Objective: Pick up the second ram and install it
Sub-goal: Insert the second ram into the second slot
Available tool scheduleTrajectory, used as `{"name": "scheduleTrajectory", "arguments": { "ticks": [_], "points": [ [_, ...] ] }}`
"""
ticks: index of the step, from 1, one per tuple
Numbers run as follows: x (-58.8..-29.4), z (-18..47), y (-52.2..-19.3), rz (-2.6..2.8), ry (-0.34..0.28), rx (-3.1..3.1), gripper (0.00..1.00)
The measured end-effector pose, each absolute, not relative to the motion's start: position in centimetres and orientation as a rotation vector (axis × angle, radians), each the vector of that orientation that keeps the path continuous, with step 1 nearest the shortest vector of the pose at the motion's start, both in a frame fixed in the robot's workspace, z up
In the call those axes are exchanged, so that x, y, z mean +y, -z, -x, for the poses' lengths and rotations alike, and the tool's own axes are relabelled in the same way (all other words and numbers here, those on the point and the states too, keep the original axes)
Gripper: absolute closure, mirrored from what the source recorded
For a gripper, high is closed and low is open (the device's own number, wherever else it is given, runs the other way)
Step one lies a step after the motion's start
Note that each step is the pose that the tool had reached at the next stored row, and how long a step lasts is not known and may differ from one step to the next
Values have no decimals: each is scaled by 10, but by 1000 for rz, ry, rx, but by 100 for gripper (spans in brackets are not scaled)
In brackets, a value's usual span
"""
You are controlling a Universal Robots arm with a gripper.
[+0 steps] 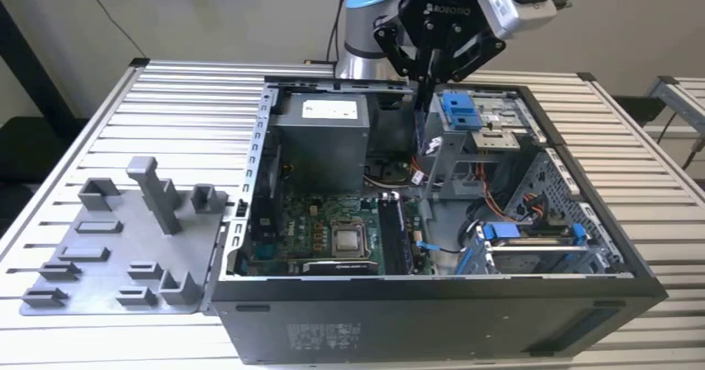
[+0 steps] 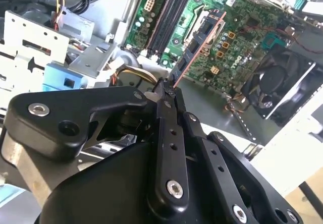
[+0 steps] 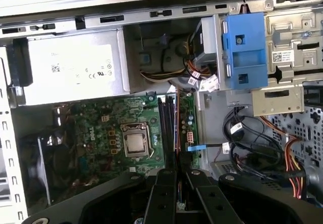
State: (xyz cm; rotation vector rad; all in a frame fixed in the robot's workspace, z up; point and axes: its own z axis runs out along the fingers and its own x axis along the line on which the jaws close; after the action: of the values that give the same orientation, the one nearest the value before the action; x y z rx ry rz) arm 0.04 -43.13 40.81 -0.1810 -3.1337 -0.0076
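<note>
My gripper point(image 1: 423, 87) hangs over the open computer case point(image 1: 441, 283), shut on the upper end of the second ram point(image 1: 422, 135). The ram is a thin narrow stick that hangs downward into the case. In the second wrist view it runs from the gripper point(image 2: 169, 92) as a dark board, the ram point(image 2: 199, 42), held above the motherboard point(image 2: 242, 27). In the first wrist view the ram point(image 3: 178, 128) shows edge-on over the long black memory slots point(image 3: 166, 128), ahead of the gripper point(image 3: 177, 176).
The grey power supply point(image 1: 319, 135) sits at the back of the case. Blue drive-bay clips point(image 1: 463, 110) and a metal cage point(image 1: 501, 147) stand close on the exterior view's right. Cables point(image 3: 242, 133) lie beside the slots. A grey fixture tray point(image 1: 127, 250) lies on the exterior view's left.
</note>
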Motion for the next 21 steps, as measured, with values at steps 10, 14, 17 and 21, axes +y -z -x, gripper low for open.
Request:
{"name": "scheduleTrajectory", "arguments": {
  "ticks": [10, 14, 17, 21],
  "points": [
    [-431, -1, -395, 44, 5, -3138, 86],
    [-431, -1, -395, 44, 5, -3138, 86],
    [-431, -1, -394, 44, 5, -3138, 86],
    [-431, -1, -393, 44, 5, -3138, 86]
  ]
}}
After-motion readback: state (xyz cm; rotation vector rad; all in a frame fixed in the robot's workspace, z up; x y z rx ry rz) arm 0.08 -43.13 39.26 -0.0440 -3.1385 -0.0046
